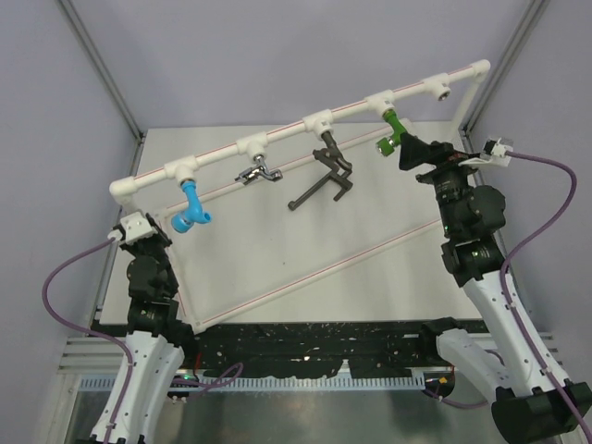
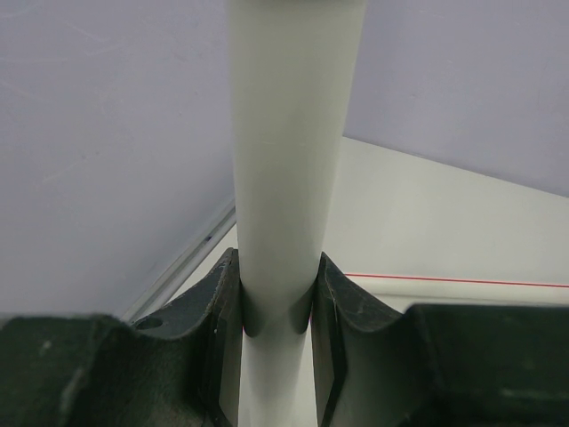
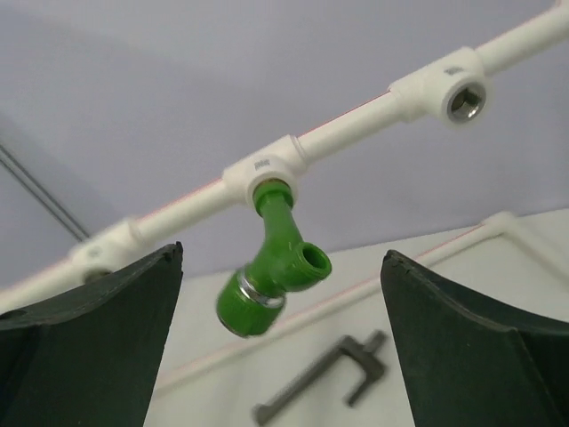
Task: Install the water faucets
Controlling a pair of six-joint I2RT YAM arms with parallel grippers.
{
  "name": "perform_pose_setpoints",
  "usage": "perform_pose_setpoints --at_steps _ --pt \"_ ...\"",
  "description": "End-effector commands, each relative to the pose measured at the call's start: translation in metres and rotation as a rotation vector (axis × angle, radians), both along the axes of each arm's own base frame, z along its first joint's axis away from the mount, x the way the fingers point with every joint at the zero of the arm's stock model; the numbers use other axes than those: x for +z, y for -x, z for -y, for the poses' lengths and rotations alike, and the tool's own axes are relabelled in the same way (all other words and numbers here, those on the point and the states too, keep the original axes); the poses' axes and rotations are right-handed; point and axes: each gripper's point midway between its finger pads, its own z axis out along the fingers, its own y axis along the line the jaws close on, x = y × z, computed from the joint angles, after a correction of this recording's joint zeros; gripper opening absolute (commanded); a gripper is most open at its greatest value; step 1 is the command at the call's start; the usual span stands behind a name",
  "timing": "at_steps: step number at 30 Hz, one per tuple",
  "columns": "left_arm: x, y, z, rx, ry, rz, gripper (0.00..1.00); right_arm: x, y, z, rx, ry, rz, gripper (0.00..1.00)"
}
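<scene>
The white pipe frame (image 1: 277, 134) carries faucets at its tee sockets. The blue faucet (image 1: 191, 211) hangs at the left, then the silver faucet (image 1: 258, 174), the dark long-handled faucet (image 1: 326, 176) and the green faucet (image 1: 391, 134). The rightmost socket (image 1: 442, 90) is empty. I cannot single out a separate bronze faucet. My left gripper (image 1: 139, 231) is shut on the frame's left upright pipe (image 2: 289, 178), with both pads against it (image 2: 277, 294). My right gripper (image 1: 412, 148) is open, with its fingers wide on either side of the green faucet (image 3: 271, 267) and touching nothing (image 3: 283, 258).
The frame's base rails (image 1: 305, 277) with red stripes lie across the white table (image 1: 259, 240). Grey enclosure walls stand on the left, the right and behind. The empty socket also shows in the right wrist view (image 3: 462, 93), up and to the right of the green faucet.
</scene>
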Motion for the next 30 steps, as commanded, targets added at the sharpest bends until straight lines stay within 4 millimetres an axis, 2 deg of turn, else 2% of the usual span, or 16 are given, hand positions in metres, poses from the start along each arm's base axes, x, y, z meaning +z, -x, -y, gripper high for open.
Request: perform_pose_setpoints --at_steps 1,4,5,6,7,8,10,12,14,18,21,25,26,27,28,30 --pt "0.064 0.006 0.019 -0.11 0.015 0.245 0.0 0.024 0.023 0.009 -0.105 0.832 0.163 0.96" --pt "0.061 0.004 0.019 -0.112 0.014 0.231 0.0 0.027 0.032 0.01 -0.122 1.167 0.231 0.96" --pt "0.06 0.004 0.02 -0.116 0.013 0.227 0.0 0.026 0.036 0.015 -0.156 1.339 0.259 0.95" --pt "0.059 0.003 0.02 -0.118 0.015 0.225 0.0 0.022 0.036 0.013 -0.153 1.41 0.28 0.95" --pt "0.06 0.003 0.021 -0.121 0.017 0.227 0.0 0.027 0.041 0.017 -0.203 1.54 0.329 0.96" --pt "0.06 0.003 0.022 -0.127 0.018 0.227 0.0 0.024 0.042 0.015 -0.209 1.615 0.358 0.95" --pt "0.062 0.004 0.023 -0.133 0.023 0.237 0.0 0.032 0.048 0.017 -0.279 1.794 0.43 0.96" --pt "0.062 0.004 0.022 -0.132 0.023 0.237 0.0 0.027 0.045 0.018 -0.288 1.898 0.433 0.98" --pt "0.064 0.005 0.023 -0.133 0.021 0.241 0.0 0.03 0.042 0.018 -0.319 1.968 0.453 1.0" --pt "0.064 0.006 0.022 -0.133 0.023 0.242 0.0 0.022 0.028 0.013 -0.261 2.074 0.417 1.0" --pt "0.065 0.005 0.024 -0.142 0.018 0.237 0.0 0.015 0.02 0.006 -0.271 2.087 0.426 1.0" --pt "0.065 0.004 0.024 -0.141 0.02 0.231 0.0 0.01 0.004 0.002 -0.379 2.123 0.45 1.0" --pt "0.065 0.004 0.024 -0.144 0.019 0.231 0.0 0.016 0.0 0.002 -0.432 2.12 0.467 1.0" --pt "0.065 0.004 0.024 -0.142 0.018 0.231 0.0 0.01 -0.007 0.0 -0.433 2.154 0.458 1.0" --pt "0.065 0.004 0.024 -0.143 0.016 0.227 0.0 0.017 -0.007 0.002 -0.483 2.153 0.467 1.0" --pt "0.065 0.004 0.024 -0.139 0.014 0.227 0.0 0.012 -0.017 0.0 -0.486 2.195 0.454 1.0"
